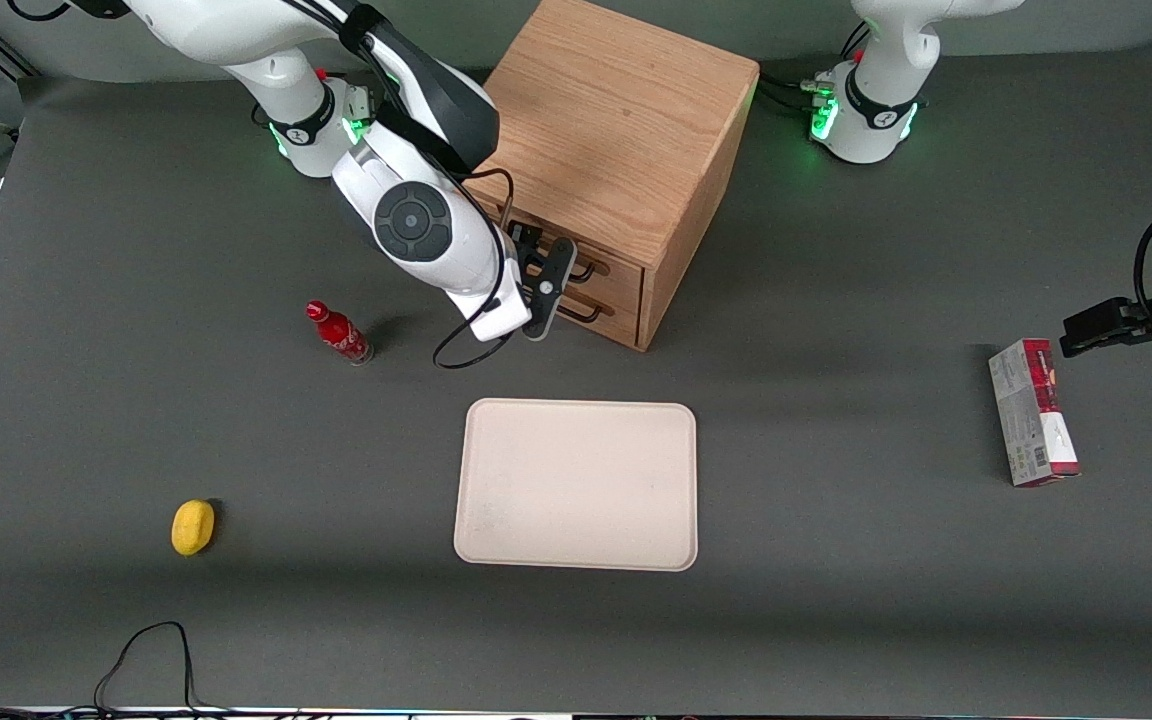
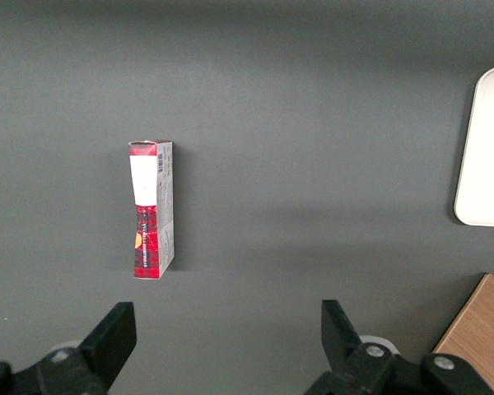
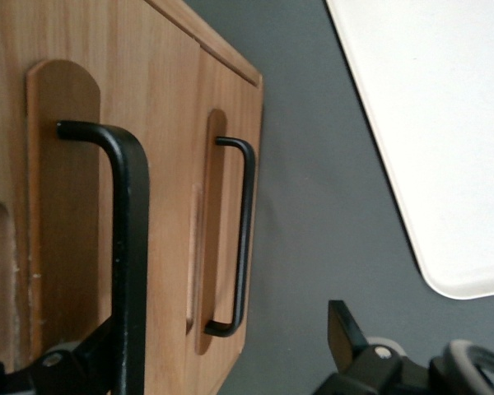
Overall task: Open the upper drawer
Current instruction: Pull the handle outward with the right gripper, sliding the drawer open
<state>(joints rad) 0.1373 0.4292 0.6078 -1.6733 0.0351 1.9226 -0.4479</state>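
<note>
Where the wooden cabinet (image 1: 616, 130) faces the beige tray (image 1: 576, 485), the upper drawer (image 1: 608, 262) sits flush and shut, above the lower drawer (image 1: 604, 300). The gripper (image 1: 542, 288) hangs right at the drawer fronts, fingers spread apart, one finger (image 3: 82, 362) against the upper drawer's black handle (image 3: 123, 247). Bare grey table (image 1: 836, 300) separates cabinet and tray; a red bottle (image 1: 339, 333) stands near, toward the working arm's end.
</note>
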